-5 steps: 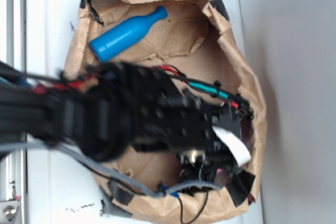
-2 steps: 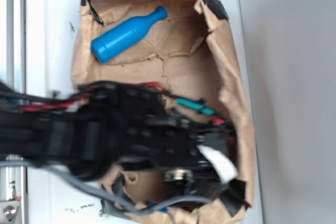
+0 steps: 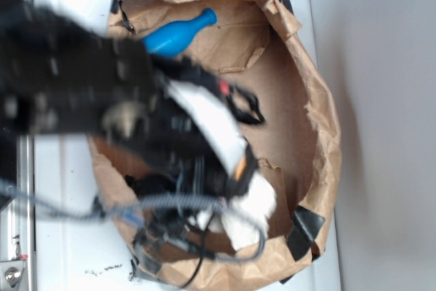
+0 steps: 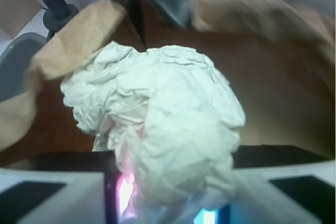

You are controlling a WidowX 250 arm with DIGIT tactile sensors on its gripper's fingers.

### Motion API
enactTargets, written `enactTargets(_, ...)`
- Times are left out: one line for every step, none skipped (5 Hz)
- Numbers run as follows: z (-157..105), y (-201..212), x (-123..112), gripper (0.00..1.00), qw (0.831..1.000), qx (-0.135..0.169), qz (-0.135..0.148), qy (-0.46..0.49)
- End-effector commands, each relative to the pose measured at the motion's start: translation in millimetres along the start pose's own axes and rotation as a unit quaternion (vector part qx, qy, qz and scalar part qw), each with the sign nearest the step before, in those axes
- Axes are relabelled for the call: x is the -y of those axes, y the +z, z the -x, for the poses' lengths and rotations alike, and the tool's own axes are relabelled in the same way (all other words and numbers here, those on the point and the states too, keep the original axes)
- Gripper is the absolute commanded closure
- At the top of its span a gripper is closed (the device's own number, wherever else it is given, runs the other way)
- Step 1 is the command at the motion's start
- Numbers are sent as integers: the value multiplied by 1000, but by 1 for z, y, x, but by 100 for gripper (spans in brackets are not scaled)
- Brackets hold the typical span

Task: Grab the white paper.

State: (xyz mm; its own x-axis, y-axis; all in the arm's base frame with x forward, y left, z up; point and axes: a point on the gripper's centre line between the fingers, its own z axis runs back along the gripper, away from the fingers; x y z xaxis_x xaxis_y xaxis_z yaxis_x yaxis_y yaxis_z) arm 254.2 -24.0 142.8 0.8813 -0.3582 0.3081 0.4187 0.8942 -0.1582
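The bench (image 3: 68,5) is white and carries a brown paper bag (image 3: 320,120) lying open, its torn walls forming a shallow basin. The black robot arm (image 3: 82,86) reaches across the bag from the left and is motion-blurred. A blue bottle (image 3: 178,32) lies at the far end of the bag, well apart from the work point.

The white paper (image 4: 157,129) sits at the near end of the bag, directly at the gripper (image 4: 168,203). In the wrist view the ball's lower part sits between the fingers (image 4: 52,192), which appear to be pinching it.

Handling judgement: light, soft, compressible, not slippery. Grip across the bulky middle; loose outer folds may tear or slip.
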Motion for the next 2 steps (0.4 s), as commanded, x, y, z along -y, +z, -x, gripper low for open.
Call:
enactTargets(3, 61, -65, 100, 969, -134, -26, 205)
enactTargets(7, 74, -76, 100, 967, -140, -38, 209)
